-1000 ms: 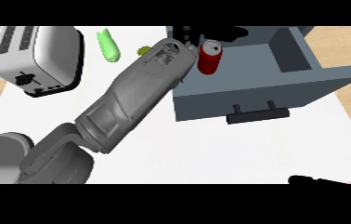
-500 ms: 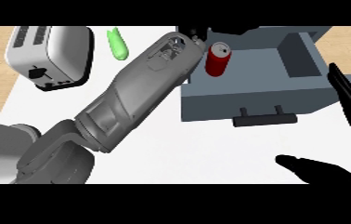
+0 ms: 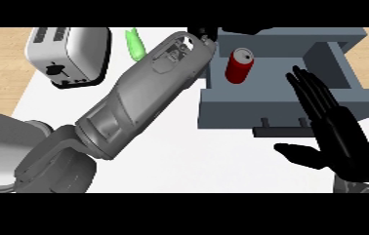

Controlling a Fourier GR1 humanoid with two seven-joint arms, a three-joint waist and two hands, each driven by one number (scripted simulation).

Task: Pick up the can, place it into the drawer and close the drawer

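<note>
The red can (image 3: 239, 66) stands upright inside the open grey drawer (image 3: 274, 107), towards its left side. My left forearm stretches from the lower left up to the drawer's back left corner. Only a black bit of my left hand (image 3: 202, 34) shows there at the picture's upper edge, just left of the can and apart from it. My right hand (image 3: 328, 119) is open, its straight fingers (image 3: 310, 90) pointing up. It hovers at the right part of the drawer's front panel, over the dark handle (image 3: 282, 130).
A silver toaster (image 3: 69, 53) stands at the far left of the white counter (image 3: 216, 161). A green vegetable (image 3: 133, 45) lies between the toaster and my left forearm. Wooden surface shows beyond the counter's left and right edges.
My right hand has come up from the lower right edge to the drawer's front. The can stays standing in the drawer, and my left arm has barely moved.
</note>
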